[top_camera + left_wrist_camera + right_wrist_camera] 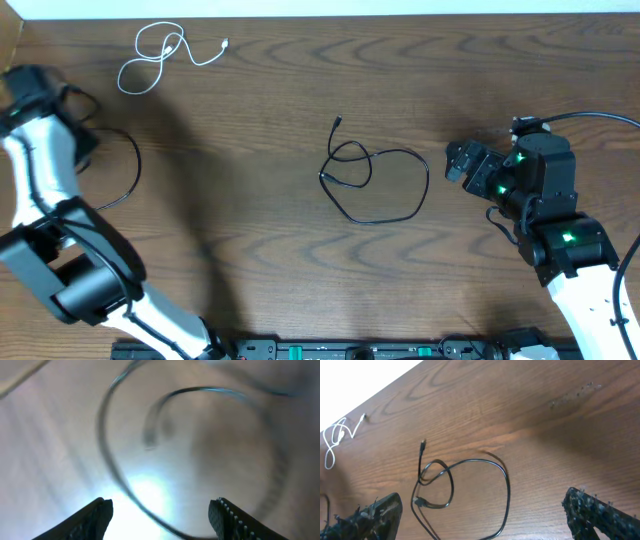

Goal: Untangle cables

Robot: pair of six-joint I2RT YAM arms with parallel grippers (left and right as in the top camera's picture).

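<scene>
Cables [375,222] lie apart on the desk [280,90]. The right gripper [482,497], spread wide, hangs beside a black cable [508,485] looped mid-desk. The left gripper [160,505], partly open, hovers over a blurred second black cable [106,460] by the left edge. A white cable [163,57] sits at the far left corner.

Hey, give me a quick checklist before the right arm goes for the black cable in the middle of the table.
1. Right gripper open: ok.
2. Middle black cable in right wrist view: ok.
3. Lies apart from white cable: ok.
4. Free of crossings: not ok, loops over itself.
5. Left gripper partly open: ok.
6. Left black cable tangle: cannot tell, partly hidden.
</scene>
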